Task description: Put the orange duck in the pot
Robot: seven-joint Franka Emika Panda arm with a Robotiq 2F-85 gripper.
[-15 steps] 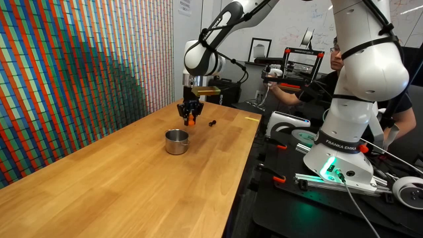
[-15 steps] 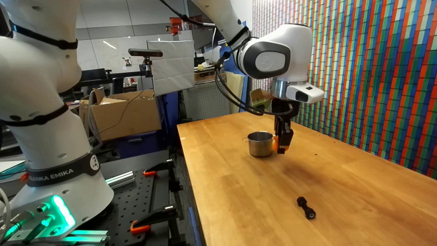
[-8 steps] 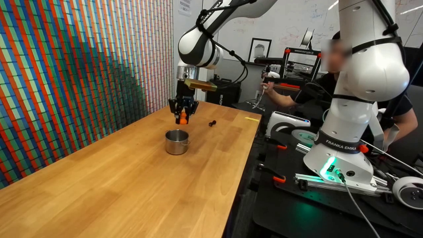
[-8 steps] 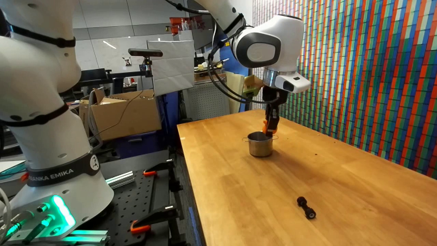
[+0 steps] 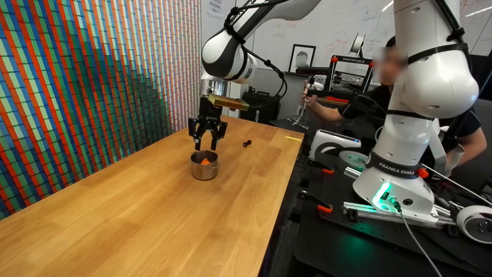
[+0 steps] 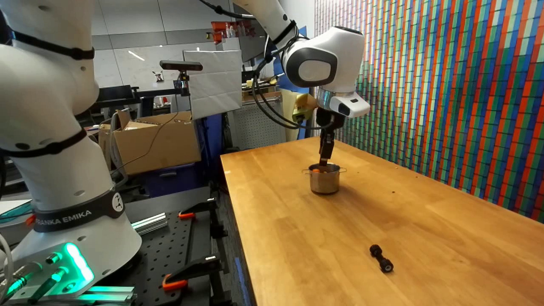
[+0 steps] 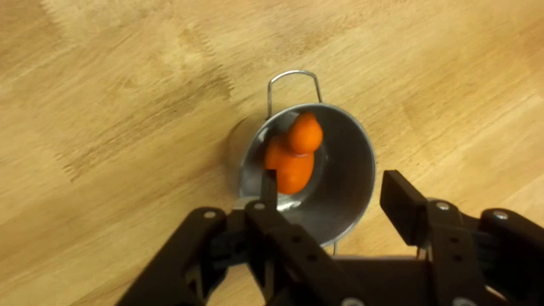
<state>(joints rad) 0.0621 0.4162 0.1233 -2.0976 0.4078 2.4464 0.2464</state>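
The orange duck lies inside the grey metal pot, against the wall near one wire handle. In an exterior view the duck shows just inside the rim of the pot. In an exterior view only a bit of the duck shows over the rim of the pot. My gripper is open and empty, pointing down above the pot. One finger overlaps the duck in the wrist view. In both exterior views, the gripper has its fingertips close to the far rim.
A small black dumbbell-shaped part lies on the wooden table, in both exterior views. A yellow strip is on the table near its edge. A colourful tiled wall runs along the table's far side. A person stands behind the robot base.
The gripper rose with the duck, moved over the pot and opened. The duck has dropped from the fingers into the pot. The pot has barely moved.
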